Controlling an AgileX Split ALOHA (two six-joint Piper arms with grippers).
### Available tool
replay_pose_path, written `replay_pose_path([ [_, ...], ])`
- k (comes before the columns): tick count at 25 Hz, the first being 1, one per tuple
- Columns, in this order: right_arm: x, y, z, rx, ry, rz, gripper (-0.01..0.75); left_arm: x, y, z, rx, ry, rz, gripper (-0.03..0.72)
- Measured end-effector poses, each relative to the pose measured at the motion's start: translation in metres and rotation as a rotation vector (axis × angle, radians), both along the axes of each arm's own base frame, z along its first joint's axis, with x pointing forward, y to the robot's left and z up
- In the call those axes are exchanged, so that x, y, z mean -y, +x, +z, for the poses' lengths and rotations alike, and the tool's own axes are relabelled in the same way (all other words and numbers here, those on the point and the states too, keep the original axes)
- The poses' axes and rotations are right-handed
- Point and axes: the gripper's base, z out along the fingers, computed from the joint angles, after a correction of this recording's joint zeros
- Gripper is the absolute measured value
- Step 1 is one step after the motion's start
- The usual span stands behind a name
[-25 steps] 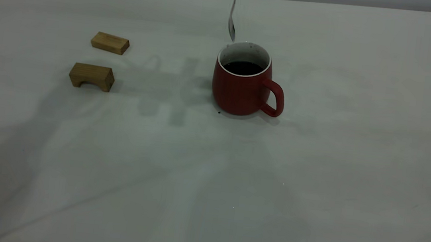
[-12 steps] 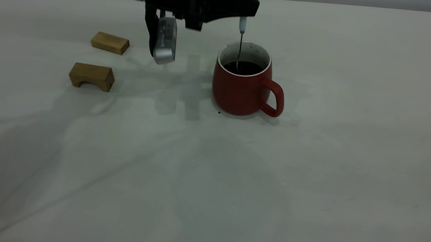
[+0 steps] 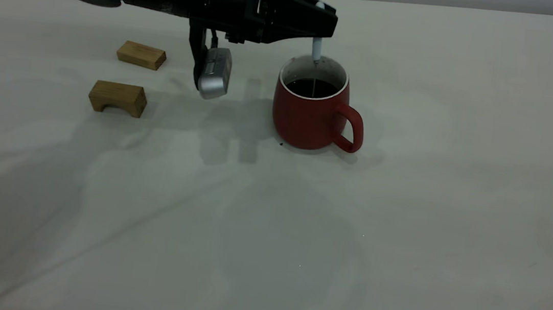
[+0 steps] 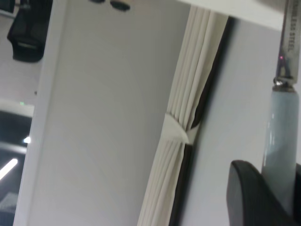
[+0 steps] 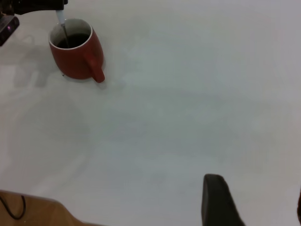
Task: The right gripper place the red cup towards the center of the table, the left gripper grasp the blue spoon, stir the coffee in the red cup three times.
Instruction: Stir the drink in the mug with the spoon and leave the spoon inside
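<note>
The red cup [image 3: 311,115] stands upright near the middle of the table [image 3: 456,204], handle to the right, with dark coffee [image 3: 322,89] inside. My left gripper [image 3: 317,24] reaches in from the left just above the rim, shut on the blue spoon [image 3: 316,49]. The spoon hangs straight down, and its metal neck dips into the coffee, hiding the bowl. In the left wrist view the spoon's pale handle [image 4: 281,155] sits between the black fingers [image 4: 247,195]. In the right wrist view the right gripper [image 5: 256,205] is open over bare table, far from the cup [image 5: 77,59].
Two tan wooden blocks lie left of the cup: a flat one [image 3: 141,55] and an arched one [image 3: 118,98]. The left arm's silver wrist camera [image 3: 213,75] hangs low between blocks and cup. A rounded table corner lies at the far right.
The left arm came down into view with the spoon. The spoon went from hanging above the rim to dipping into the coffee, then sank a little lower and moved right.
</note>
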Motion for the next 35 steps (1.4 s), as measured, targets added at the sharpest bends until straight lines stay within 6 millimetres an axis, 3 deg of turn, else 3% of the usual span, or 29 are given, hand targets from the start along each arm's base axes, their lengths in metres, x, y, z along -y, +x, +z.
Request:
replay_pose_path([
  [10,0.0,0.0,0.0,0.0,0.001,0.001,0.44,-0.002,0.008,-0.001,0.273,0.083,0.012,0.165],
  [15,0.0,0.0,0.0,0.0,0.002,0.001,0.44,0.008,0.001,0.003,0.135,-0.003,-0.005,0.165],
  [19,0.0,0.0,0.0,0.0,0.002,0.001,0.44,0.011,-0.004,0.0,0.045,0.031,-0.025,0.165],
  [30,0.0,0.0,0.0,0.0,0.002,0.001,0.44,0.009,0.004,-0.003,0.315,0.092,-0.012,0.165],
  [35,0.0,0.0,0.0,0.0,0.002,0.001,0.44,0.013,0.001,0.001,0.165,0.032,0.003,0.165],
])
